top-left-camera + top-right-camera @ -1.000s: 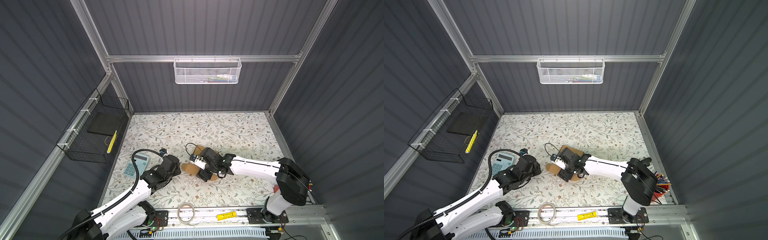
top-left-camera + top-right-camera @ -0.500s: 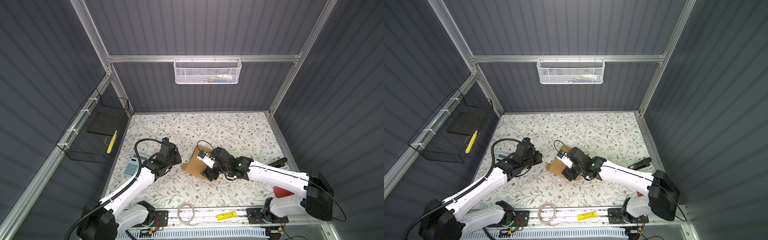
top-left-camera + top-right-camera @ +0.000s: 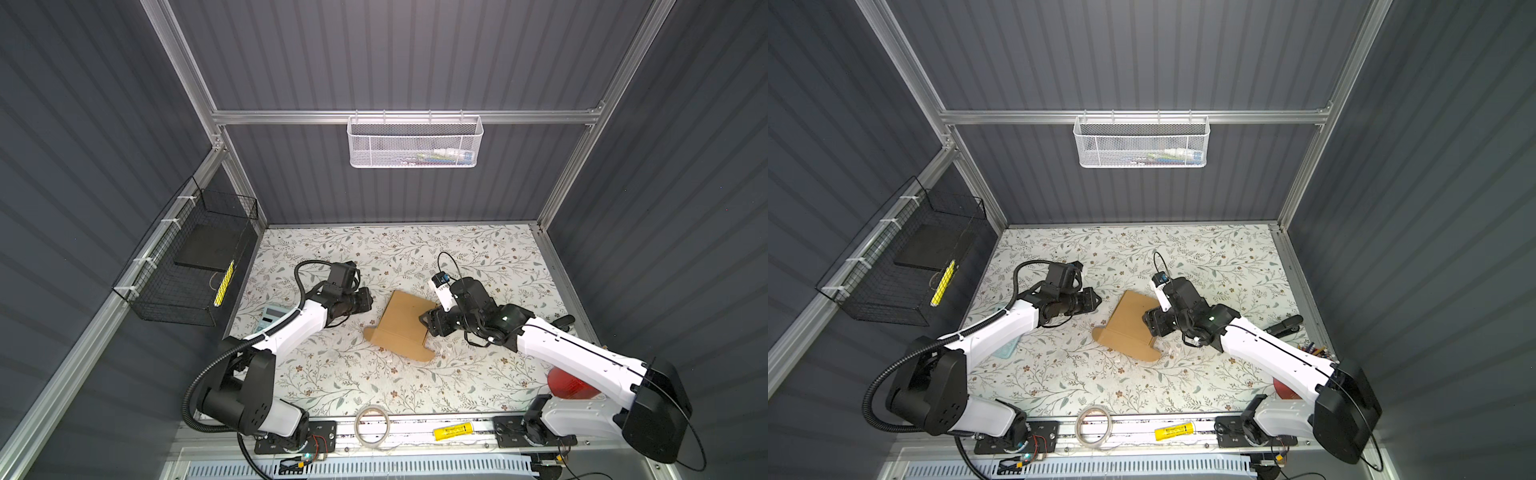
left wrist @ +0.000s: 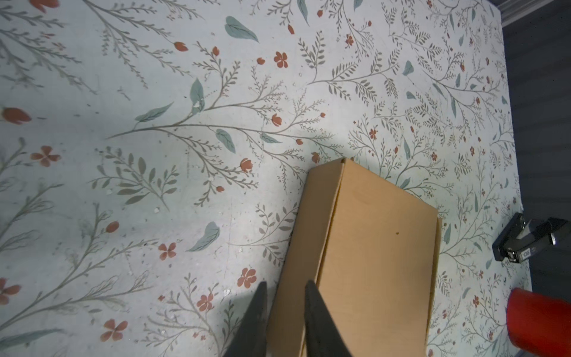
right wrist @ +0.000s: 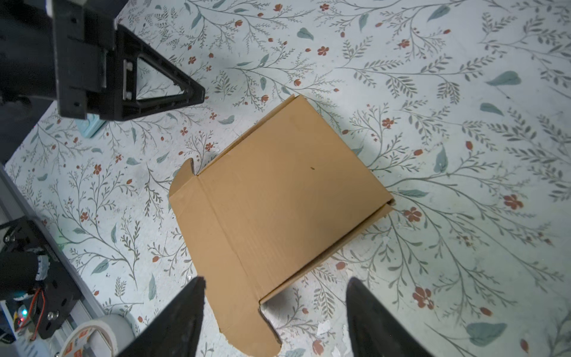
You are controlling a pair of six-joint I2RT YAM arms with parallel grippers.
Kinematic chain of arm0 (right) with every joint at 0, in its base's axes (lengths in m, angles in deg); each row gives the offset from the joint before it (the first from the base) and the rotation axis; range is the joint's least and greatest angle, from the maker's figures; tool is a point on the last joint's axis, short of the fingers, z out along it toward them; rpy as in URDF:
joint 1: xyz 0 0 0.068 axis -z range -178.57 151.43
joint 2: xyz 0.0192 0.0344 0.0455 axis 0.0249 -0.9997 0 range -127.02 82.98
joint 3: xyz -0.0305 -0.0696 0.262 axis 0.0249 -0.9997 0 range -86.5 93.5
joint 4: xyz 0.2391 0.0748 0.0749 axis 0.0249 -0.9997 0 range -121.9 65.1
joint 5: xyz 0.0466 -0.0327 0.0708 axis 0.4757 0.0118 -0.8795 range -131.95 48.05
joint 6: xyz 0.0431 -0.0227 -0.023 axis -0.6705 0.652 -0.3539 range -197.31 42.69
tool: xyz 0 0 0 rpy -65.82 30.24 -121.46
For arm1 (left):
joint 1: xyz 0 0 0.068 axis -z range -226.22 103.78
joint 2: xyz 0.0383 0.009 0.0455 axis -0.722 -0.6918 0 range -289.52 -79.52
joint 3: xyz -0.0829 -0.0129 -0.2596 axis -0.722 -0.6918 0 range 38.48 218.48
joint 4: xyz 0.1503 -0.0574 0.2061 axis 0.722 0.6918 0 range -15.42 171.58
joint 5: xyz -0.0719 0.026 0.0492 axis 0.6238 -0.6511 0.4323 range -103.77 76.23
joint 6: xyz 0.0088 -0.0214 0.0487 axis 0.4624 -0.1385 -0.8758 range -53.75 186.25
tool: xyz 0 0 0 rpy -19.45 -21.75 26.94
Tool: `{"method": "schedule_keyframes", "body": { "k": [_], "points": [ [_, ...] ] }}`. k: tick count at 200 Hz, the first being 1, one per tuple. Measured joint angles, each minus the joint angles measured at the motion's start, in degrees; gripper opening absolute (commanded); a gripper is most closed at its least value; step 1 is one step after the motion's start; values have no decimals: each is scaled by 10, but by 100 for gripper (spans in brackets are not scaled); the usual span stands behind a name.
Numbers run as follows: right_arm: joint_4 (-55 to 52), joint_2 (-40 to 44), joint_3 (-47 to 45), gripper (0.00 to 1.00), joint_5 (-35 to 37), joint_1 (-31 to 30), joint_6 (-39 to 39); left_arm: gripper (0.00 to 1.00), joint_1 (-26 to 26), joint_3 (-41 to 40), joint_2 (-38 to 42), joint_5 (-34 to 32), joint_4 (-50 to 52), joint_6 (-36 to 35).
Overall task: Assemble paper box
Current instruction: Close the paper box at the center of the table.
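Note:
The paper box (image 3: 401,326) (image 3: 1128,322) is plain brown cardboard, folded flat-topped in the middle of the flowered table. A flap with rounded ears (image 3: 424,355) sticks out along its near side. My right gripper (image 3: 430,322) (image 3: 1148,322) hovers at the box's right edge. In the right wrist view the right gripper (image 5: 276,282) stands open wide over the near corner of the box (image 5: 278,197), holding nothing. My left gripper (image 3: 370,301) (image 3: 1098,301) is left of the box and apart from it. In the left wrist view the left gripper (image 4: 284,289) shows a narrow gap, with the box (image 4: 377,256) beyond.
A calculator (image 3: 272,318) lies at the table's left edge under the left arm. A tape roll (image 3: 372,426) and a yellow tube (image 3: 453,432) rest on the front rail. A red cup (image 3: 569,382) and a black stapler (image 3: 1283,324) are at the right. Wire baskets (image 3: 187,270) (image 3: 415,141) hang on the walls.
My right gripper has drawn back to the right off the box, uncovering its top, and its jaws have narrowed a little. My left gripper has moved farther back and right, nearer the box.

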State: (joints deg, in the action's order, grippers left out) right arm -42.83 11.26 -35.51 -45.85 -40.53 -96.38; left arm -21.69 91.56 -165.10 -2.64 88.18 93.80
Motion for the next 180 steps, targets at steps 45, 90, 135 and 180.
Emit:
{"method": "schedule_keyframes", "body": {
  "k": [45,90,135,180],
  "points": [
    [12,-27,-19,54,-35,44,-80,22,-3,56,-67,44,7,-52],
    [38,-53,-59,45,-61,44,-137,22,-4,94,-118,74,31,-93],
    [61,-57,-75,43,-70,45,-168,22,-4,118,-153,85,54,-124],
    [79,-58,-76,42,-76,48,-172,21,-4,125,-165,91,60,-136]
  ]
}}
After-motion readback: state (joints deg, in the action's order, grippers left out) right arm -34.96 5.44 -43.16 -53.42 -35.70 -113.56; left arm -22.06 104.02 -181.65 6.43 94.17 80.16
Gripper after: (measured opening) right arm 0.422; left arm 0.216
